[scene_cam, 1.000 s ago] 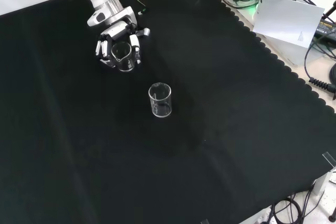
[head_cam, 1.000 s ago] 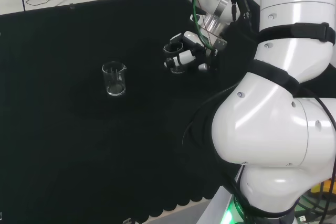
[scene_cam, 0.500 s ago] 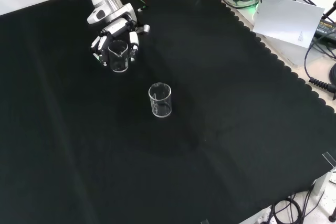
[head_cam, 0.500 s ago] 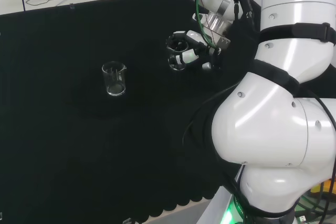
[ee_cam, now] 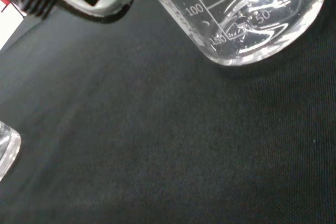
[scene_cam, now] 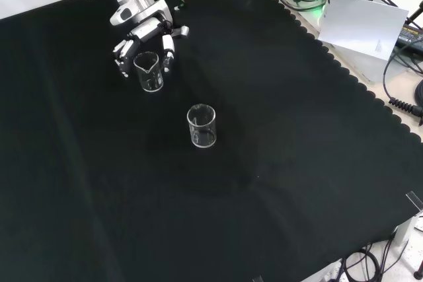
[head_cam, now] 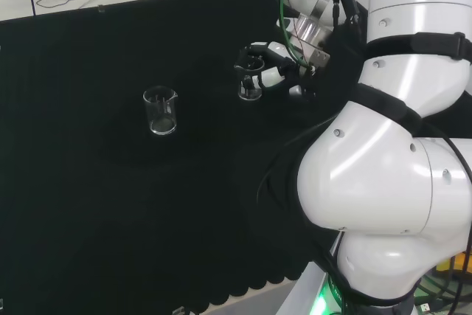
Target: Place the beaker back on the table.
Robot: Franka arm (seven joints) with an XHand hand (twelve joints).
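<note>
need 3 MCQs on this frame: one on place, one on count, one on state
1. In the front view, where is the free-standing beaker relative to the beaker in the hand?
A. lower right
B. upper left
C. directly above

2. How many beakers show on the black cloth?
A. one
B. two
C. four

3. How does the hand stand?
A. fingers straight, well apart from any glass
B. fingers round a beaker
C. fist shut on nothing

Key: 1 A, it stands lower and rightward; 2 B, two in head and front views; 3 B, fingers flank the upright beaker.
</note>
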